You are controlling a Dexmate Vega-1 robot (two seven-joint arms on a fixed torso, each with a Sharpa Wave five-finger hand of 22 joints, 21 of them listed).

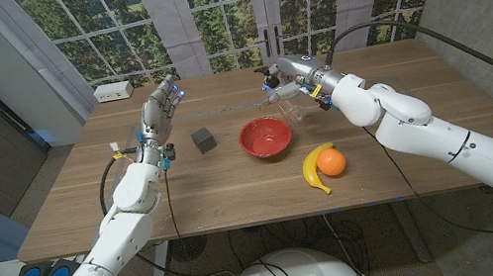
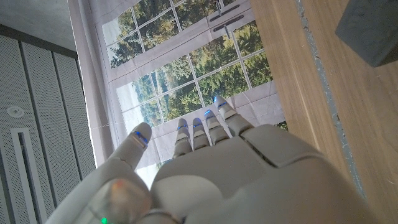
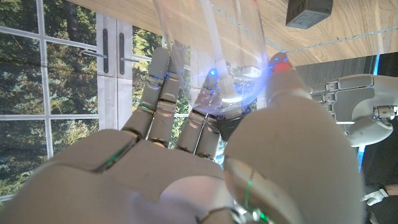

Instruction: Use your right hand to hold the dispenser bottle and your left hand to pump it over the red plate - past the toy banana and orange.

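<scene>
Wooden table (image 1: 234, 185) before big printed window backdrop. Right hand (image 1: 292, 78) wraps clear dispenser bottle (image 1: 291, 102) at far side, just behind red plate (image 1: 265, 138). Left hand (image 1: 159, 112) raised well left of bottle, fingers spread, holding nothing. Toy banana (image 1: 313, 169) and orange (image 1: 332, 161) touching, near plate. Dark cube (image 1: 204, 140) left of plate.

Light: you get indoor light over the table (image 1: 236, 195), even and fairly bright | Shadows: soft, faint under the red bowl (image 1: 265, 138) | Glare: blue glints on the clear bottle (image 3: 211, 43) | Focus: your wrist views blur the near hands | Edges: head view bends wide.
</scene>
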